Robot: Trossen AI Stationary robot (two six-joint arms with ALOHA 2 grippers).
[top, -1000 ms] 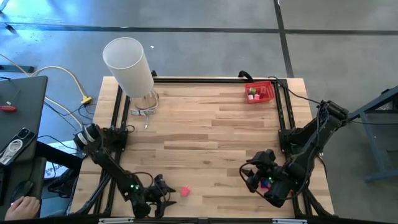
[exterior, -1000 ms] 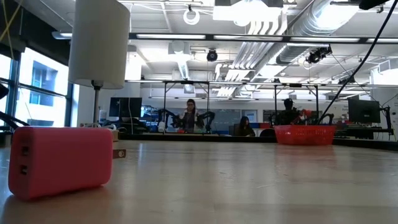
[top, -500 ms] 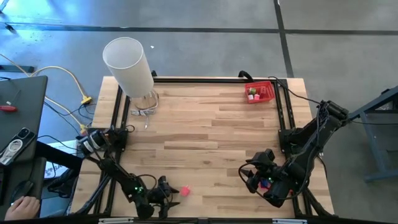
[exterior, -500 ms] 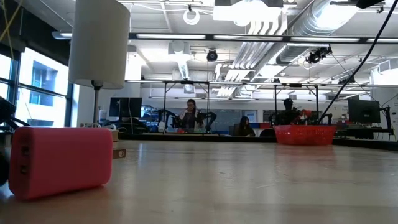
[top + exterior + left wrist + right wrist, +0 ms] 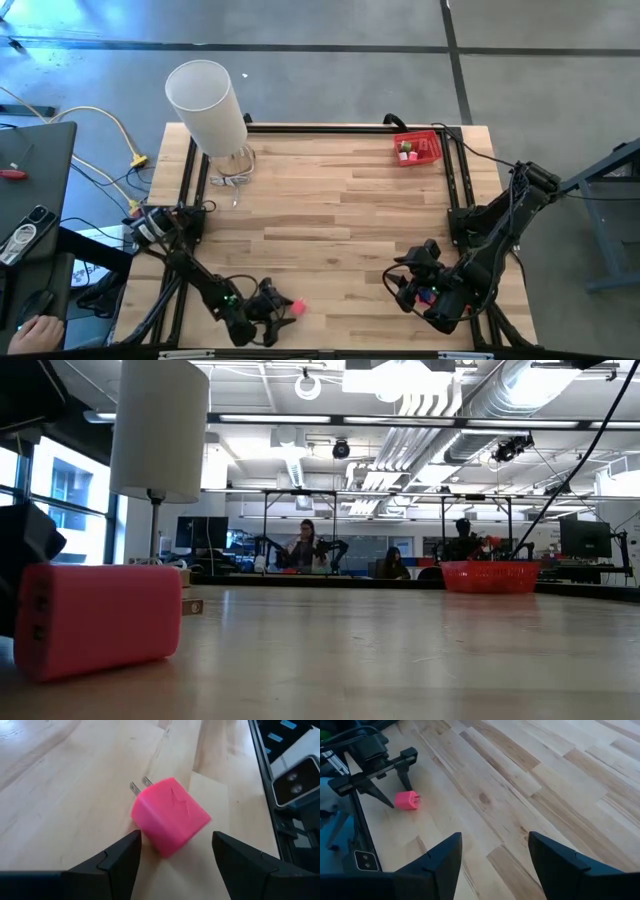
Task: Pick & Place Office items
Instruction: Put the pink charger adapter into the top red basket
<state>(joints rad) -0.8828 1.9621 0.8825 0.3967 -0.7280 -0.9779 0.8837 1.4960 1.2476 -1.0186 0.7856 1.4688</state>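
Your left gripper (image 5: 172, 857) was low at the near edge of the table, jaws spread and holding nothing, with the pink plug (image 5: 170, 816) lying on its side between the two fingers (image 5: 117, 862) but touching neither pad, as far as the left wrist view showed. The plug's two metal prongs pointed away from the gripper. To do the pick well, you needed to push a little farther forward so the pads reached the plug's flat sides rather than its near corner, since the block sat turned at an angle to the jaws. Squaring the wrist to it before closing would probably have stopped it twisting or skating out across the smooth wood.

Your right gripper (image 5: 492, 857) waited near the right side of the table, jaws spread and empty in its own view. The red tray (image 5: 417, 148) sat at the far right corner, well apart from the plug (image 5: 298, 307), with a few small pieces already in it.

The table (image 5: 340, 210) was pale wood planking inside a black frame, with a tall white cylinder (image 5: 206, 107) at the far left corner. Beyond it, the low view showed an open workshop with ceiling ducts and lights, and people (image 5: 306, 545) seated far off at benches.
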